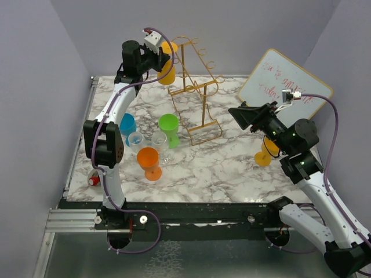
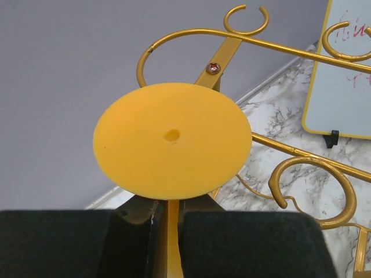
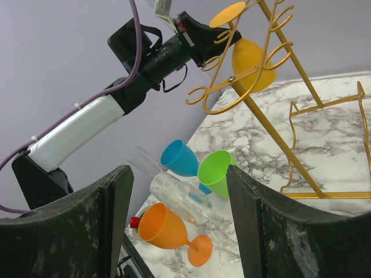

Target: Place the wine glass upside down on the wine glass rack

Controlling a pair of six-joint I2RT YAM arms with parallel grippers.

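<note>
At the left of the worktop [image 1: 232, 174] stood a blue glass [image 1: 127, 124], an orange glass [image 1: 149, 160] and a green glass [image 1: 169, 124]. Behind them our left claw [image 1: 159, 58] was clenched on the stem of the yellow wine glass [image 1: 168, 70]. We held it upside down, foot uppermost, against the top curls of the wine glass rack [image 1: 203, 107]. We could not tell whether it rested there. Our right claw [image 1: 246, 114] hung released and empty near a whiteboard [image 1: 284, 87].

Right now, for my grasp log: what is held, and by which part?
The left gripper grips the yellow wine glass by its stem, just below the foot; the right gripper holds nothing.
</note>
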